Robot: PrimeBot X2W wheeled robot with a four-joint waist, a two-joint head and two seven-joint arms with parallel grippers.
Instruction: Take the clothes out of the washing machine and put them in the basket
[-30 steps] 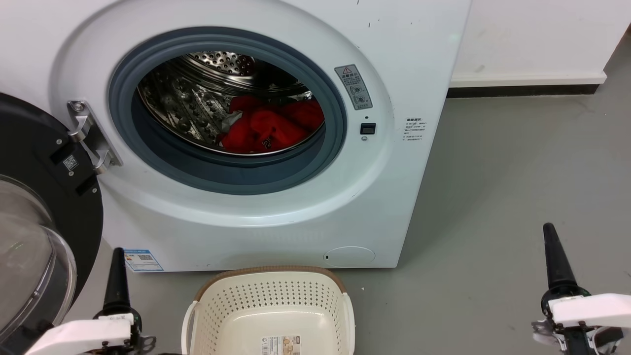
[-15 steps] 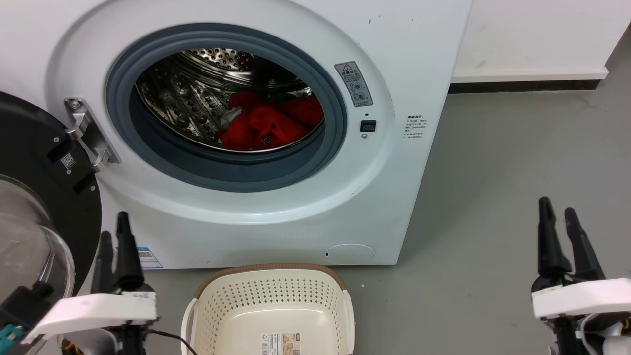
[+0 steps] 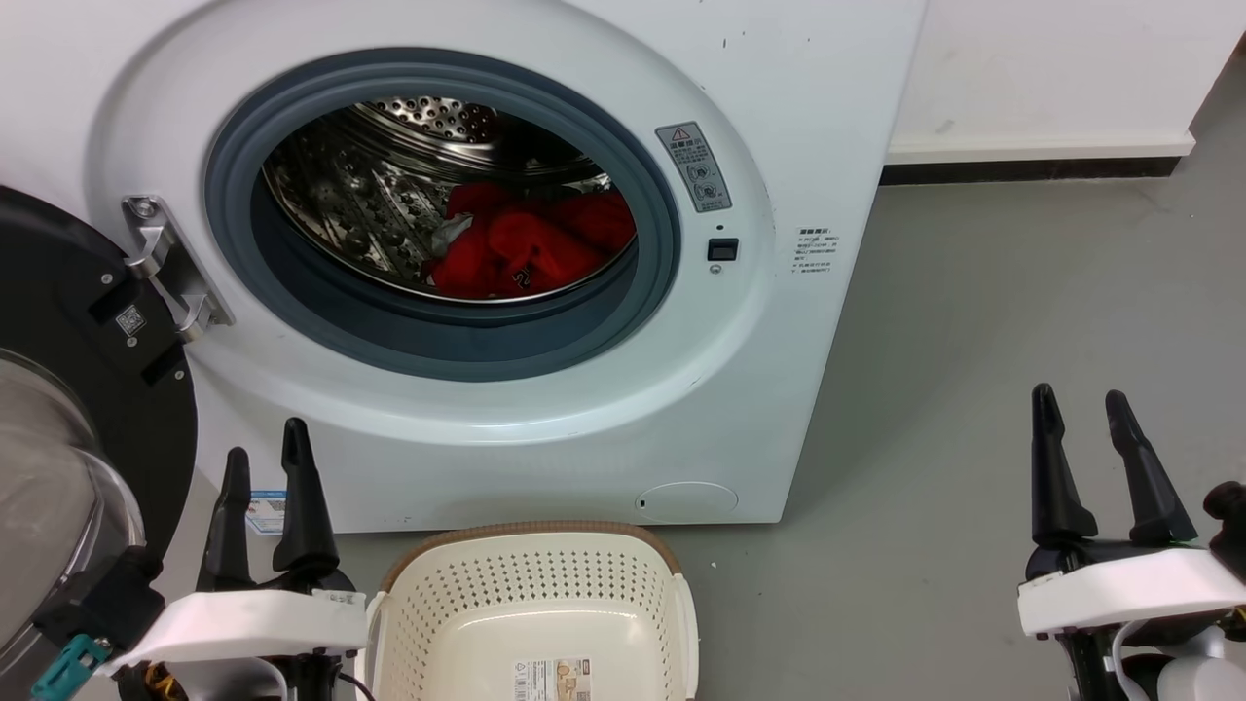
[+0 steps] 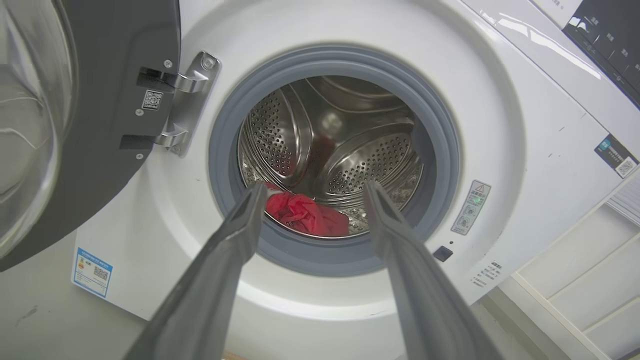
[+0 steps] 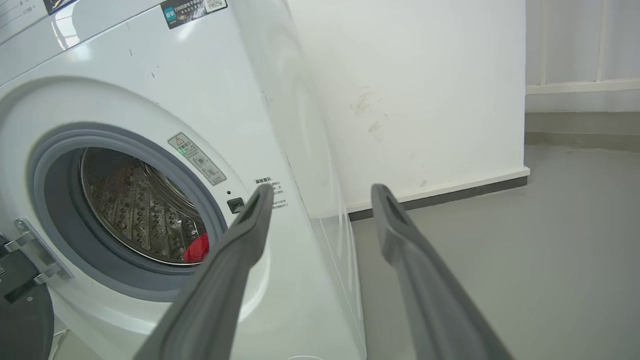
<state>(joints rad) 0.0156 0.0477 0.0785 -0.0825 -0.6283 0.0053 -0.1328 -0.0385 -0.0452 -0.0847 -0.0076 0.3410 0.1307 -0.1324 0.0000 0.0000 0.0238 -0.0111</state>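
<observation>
Crumpled bright red clothes (image 3: 531,251) lie in the steel drum (image 3: 380,200); left hand (image 3: 265,438) and right hand (image 3: 1079,392) gape.

1. Illumination: bright, even, diffuse; faint shadow on floor (image 3: 876,409) right of washing machine (image 3: 798,321).
2. Glare: white streak on machine top, left wrist view; drum (image 3: 389,185) glints.
3. Wrist views: machine edges bow outward.
</observation>
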